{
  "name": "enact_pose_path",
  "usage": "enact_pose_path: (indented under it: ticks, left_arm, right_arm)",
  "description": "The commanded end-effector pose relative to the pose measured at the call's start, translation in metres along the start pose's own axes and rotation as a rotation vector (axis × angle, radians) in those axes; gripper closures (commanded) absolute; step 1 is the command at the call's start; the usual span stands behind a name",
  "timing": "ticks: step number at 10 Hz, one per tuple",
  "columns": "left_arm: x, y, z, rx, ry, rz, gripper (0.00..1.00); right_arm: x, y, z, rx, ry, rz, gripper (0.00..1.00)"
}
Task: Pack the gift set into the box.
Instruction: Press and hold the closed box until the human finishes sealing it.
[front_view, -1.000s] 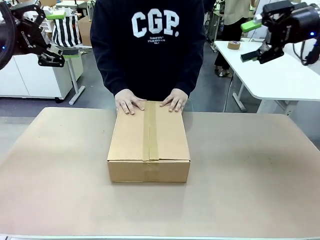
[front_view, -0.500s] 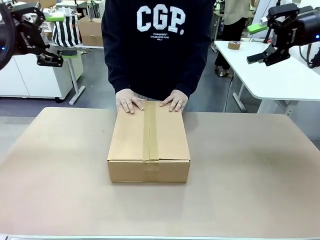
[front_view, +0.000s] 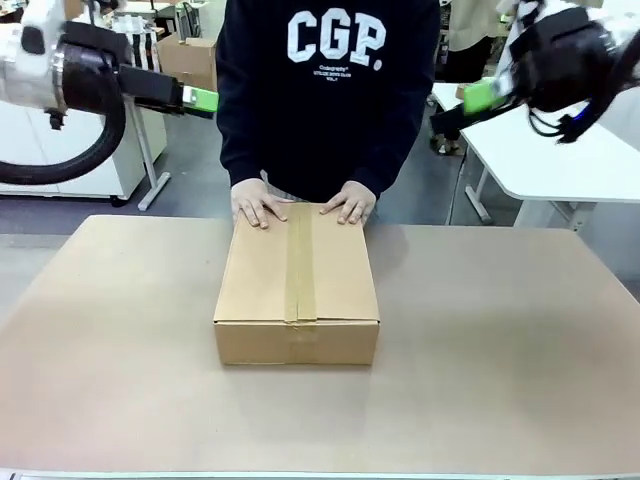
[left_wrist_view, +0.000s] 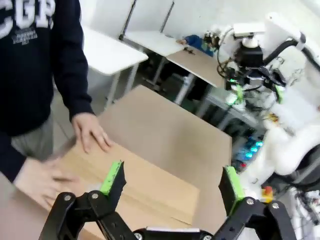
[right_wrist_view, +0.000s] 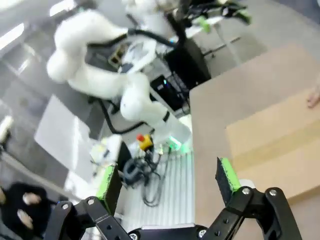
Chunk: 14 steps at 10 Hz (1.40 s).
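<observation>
you see the box lying flat in the middle of the worktop, a little toward the far edge, its flaps closed and a strip of brown tape running near to far along the centre seam. the person stands at the far side in a dark sweatshirt and rests both palms on the far end of the lid, one hand left of the tape and the other hand right of it.

your left hand hangs high over the far left of the scene, well apart from the box; its green-padded fingers stand spread wide with nothing between them, and its own camera looks down past them at the carton and the person's palms. your right hand hangs high at the far right, also well clear of the box, fingers spread and empty; its view catches the near end of the box, set in from the worktop edge, and the other white arm beyond.
</observation>
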<state>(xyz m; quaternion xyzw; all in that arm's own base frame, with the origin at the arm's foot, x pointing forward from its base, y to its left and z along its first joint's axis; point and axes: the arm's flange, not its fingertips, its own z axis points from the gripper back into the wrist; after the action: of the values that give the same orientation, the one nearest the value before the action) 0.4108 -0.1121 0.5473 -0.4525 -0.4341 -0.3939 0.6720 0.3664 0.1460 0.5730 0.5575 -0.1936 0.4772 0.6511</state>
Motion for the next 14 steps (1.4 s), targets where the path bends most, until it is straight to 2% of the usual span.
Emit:
enact_pose_path:
  ticks: [1, 2, 3, 6, 7, 8, 9, 10, 11, 12, 13, 14]
  left_arm:
    - [-0.022, -0.004, -0.005, -0.005, -0.123, -0.067, 0.00]
    - [-0.026, -0.004, -0.005, -0.035, -0.157, -0.016, 0.00]
    - [-0.006, -0.002, -0.002, 0.019, -0.050, -0.055, 0.00]
    - [-0.006, -0.002, -0.002, 0.019, -0.050, -0.055, 0.00]
    - [-0.012, 0.000, -0.002, 0.017, -0.074, -0.060, 0.00]
    - [-0.046, 0.016, -0.019, 0.192, 0.034, -0.320, 0.00]
    - [-0.063, 0.022, -0.024, 0.198, 0.047, -0.369, 0.00]
    - [-0.085, 0.021, -0.032, 0.166, 0.035, -0.355, 0.00]
    - [-0.100, 0.018, -0.036, 0.106, 0.015, -0.303, 0.00]
    - [-0.114, 0.014, -0.043, 0.068, -0.007, -0.283, 0.00]
    - [-0.126, 0.010, -0.051, 0.021, -0.010, -0.269, 0.00]
    - [-0.132, 0.010, -0.057, 0.011, 0.005, -0.259, 0.00]
  right_arm:
    - [-0.021, -0.009, -0.044, -0.292, 0.105, 0.134, 0.00]
    - [-0.028, -0.014, -0.060, -0.482, 0.119, 0.177, 0.00]
    - [-0.008, -0.004, -0.021, -0.074, 0.073, 0.087, 0.00]
    - [-0.008, -0.004, -0.021, -0.074, 0.073, 0.087, 0.00]
    - [-0.019, -0.005, -0.030, -0.129, 0.098, 0.133, 0.00]
    - [-0.023, -0.040, -0.065, -0.115, 0.230, 0.490, 0.00]
    - [-0.037, -0.054, -0.071, -0.105, 0.176, 0.679, 0.00]
    - [-0.066, -0.080, -0.076, -0.228, 0.148, 0.763, 0.00]
    - [-0.092, -0.099, -0.078, -0.296, 0.144, 0.756, 0.00]
    - [-0.108, -0.112, -0.090, -0.333, 0.065, 0.723, 0.00]
    - [-0.118, -0.125, -0.105, -0.354, 0.049, 0.651, 0.00]
    - [-0.116, -0.129, -0.109, -0.373, 0.059, 0.466, 0.00]
